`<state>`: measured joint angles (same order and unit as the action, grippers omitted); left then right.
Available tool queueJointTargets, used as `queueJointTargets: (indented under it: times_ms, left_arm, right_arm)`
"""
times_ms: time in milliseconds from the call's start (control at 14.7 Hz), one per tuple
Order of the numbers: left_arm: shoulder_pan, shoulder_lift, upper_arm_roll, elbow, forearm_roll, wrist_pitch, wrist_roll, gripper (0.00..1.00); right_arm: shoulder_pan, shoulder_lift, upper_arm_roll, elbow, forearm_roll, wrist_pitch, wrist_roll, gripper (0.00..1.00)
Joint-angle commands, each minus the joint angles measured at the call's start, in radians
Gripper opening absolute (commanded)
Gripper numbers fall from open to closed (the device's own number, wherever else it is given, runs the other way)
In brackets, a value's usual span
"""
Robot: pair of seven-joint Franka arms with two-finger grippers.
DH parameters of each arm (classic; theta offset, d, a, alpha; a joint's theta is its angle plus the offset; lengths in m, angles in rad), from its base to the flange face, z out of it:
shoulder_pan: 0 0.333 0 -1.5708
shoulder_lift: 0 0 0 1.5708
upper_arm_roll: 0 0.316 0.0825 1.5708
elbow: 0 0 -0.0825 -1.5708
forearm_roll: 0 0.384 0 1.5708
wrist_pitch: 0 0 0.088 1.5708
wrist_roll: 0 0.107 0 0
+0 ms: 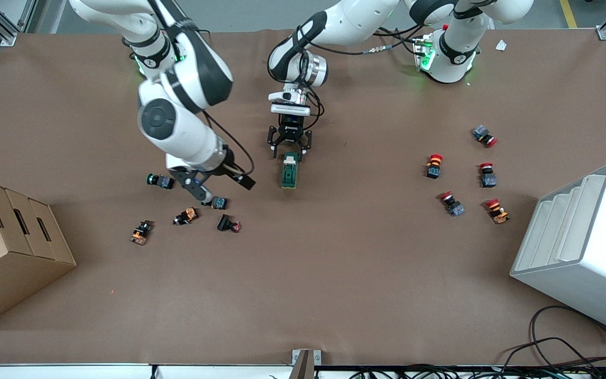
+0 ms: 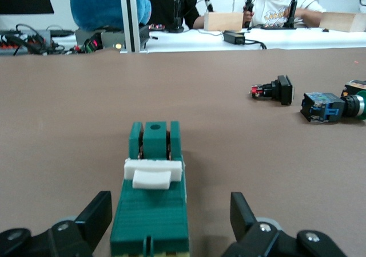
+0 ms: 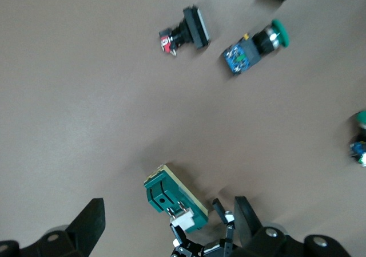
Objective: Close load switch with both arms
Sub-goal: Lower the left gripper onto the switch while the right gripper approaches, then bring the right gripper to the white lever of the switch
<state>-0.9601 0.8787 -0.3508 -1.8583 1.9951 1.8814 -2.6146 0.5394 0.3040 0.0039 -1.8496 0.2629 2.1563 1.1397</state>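
Load switch [image 1: 289, 172]: small dark green oblong block, flat on the tabletop [image 1: 334, 263] around mid-table, long axis running toward/away from the front camera. White lever piece [image 2: 152, 173] sits across its top near the end by the left gripper. Beyond the lever, the end away from the left wrist camera has a raised green center post with a dark hole between two side walls, brownish metal contacts showing in the slots. Cream-coloured underside edge visible in the right wrist view.

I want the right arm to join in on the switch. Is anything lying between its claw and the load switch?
Nothing visible does: bare table separates the right claw from the load switch, which the open left claw straddles.
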Motion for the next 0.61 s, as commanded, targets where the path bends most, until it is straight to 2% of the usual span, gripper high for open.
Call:
queueJointTargets:
  times_ms: [0, 545]
  left_arm:
    - [-0.008, 0.055, 0.009, 0.025, 0.045, -0.045, -0.001, 0.93]
    - [-0.026, 0.1, 0.027, 0.027, 0.077, -0.084, 0.001, 0.93]
  right_arm:
    - [0.033, 0.024, -0.01, -0.02, 0.022, 0.051, 0.028, 1.0]
    - [0.172, 0.058, -0.009, -0.186, 0.024, 0.292, 0.209, 1.0]
